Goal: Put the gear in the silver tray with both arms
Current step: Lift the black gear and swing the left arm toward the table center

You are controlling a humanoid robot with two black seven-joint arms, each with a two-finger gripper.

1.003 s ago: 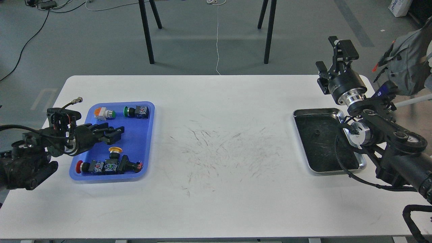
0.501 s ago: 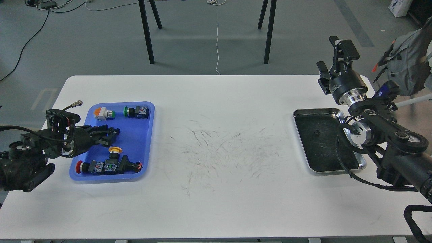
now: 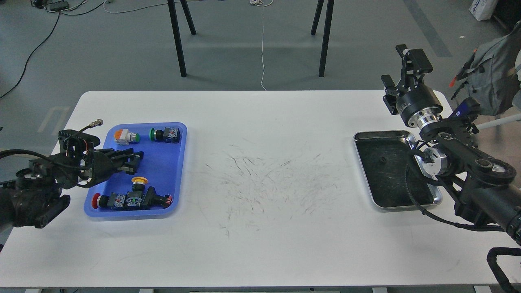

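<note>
The silver tray [image 3: 384, 136] lies at the table's right side, its dark scratched floor bare. Several push-button switches lie in a blue plastic tray [image 3: 173, 179] at the left: an orange-and-green one [image 3: 125, 137], a green one [image 3: 164, 134], a yellow-capped one [image 3: 139, 182] and a red-capped row [image 3: 130, 200]. My left gripper [image 3: 133, 160] hovers over the blue tray's middle left, fingers slightly apart, holding nothing that I can see. My right gripper [image 3: 401, 70] is raised beyond the silver tray's far right corner, open and empty.
My right arm's wrist and elbow [image 3: 456, 158] overhang the silver tray's right rim. The white table [image 3: 264, 228] has dark scuff marks in its middle. Black stand legs [image 3: 179, 40] and a white cord are on the floor behind the table.
My left gripper has drawn back a little to the left over the blue tray and its fingers look closer together. The right arm has barely moved.
</note>
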